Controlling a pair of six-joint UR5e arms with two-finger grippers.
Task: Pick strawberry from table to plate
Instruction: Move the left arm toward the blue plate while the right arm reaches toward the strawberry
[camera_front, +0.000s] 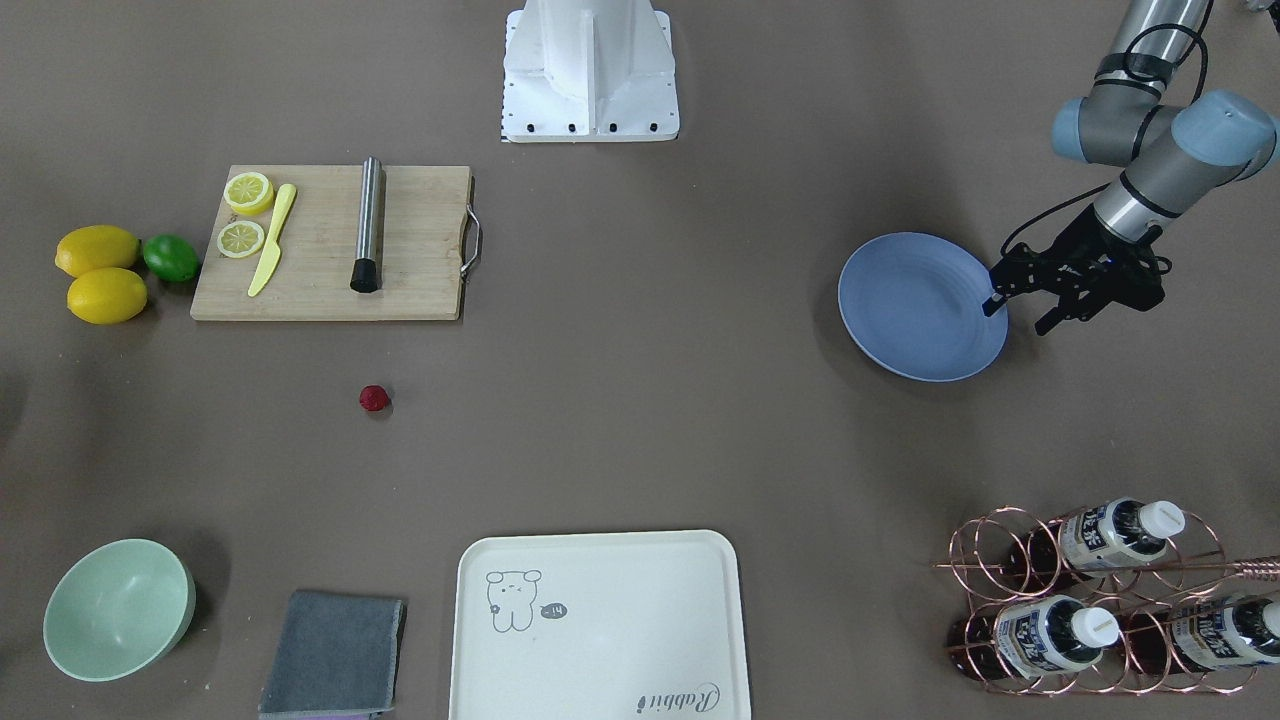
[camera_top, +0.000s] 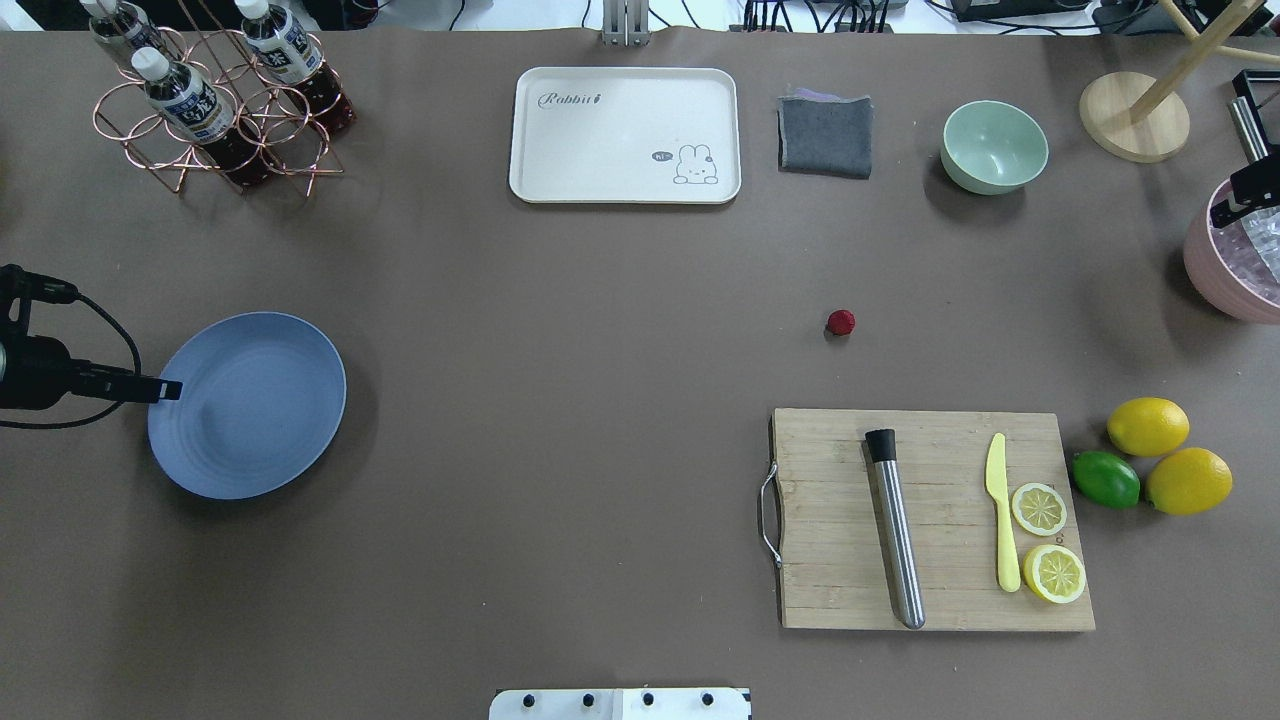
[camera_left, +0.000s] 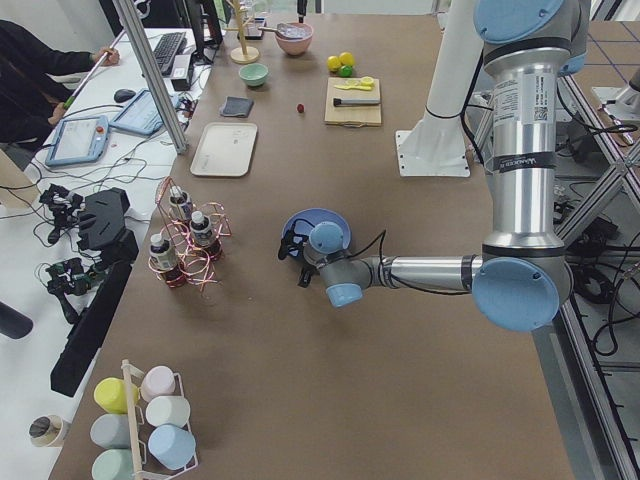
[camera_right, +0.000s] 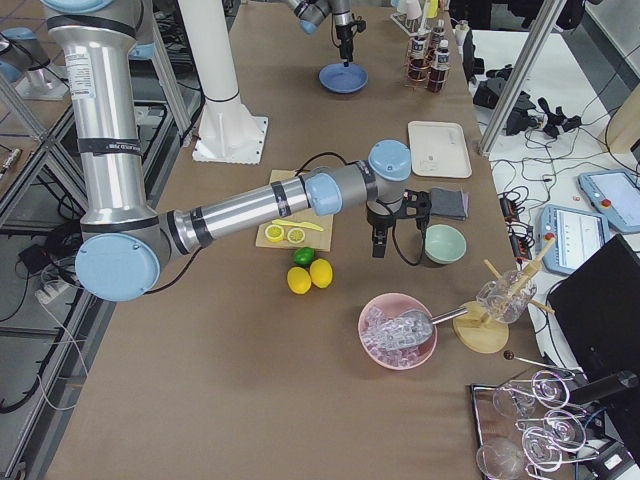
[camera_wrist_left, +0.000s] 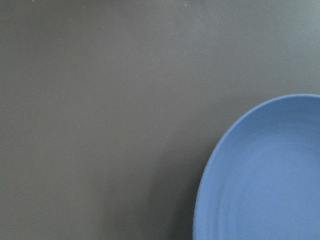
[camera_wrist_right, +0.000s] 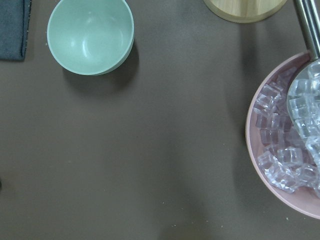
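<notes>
Your robot's left arm (camera_front: 1140, 190), silver tubing with pale blue joint caps, reaches out low, its last link nearly level. The black two-finger left gripper (camera_front: 1018, 315) slants downward, jaws spread apart, nothing between them. The right arm (camera_right: 240, 208) stretches far out, wrist bent so the black right gripper (camera_right: 380, 248) hangs straight down. You cannot judge its finger spacing from this side.

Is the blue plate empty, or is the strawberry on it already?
Empty. The plate shows only bare blue, and the strawberry sits far away on the table, near the cutting board.
</notes>
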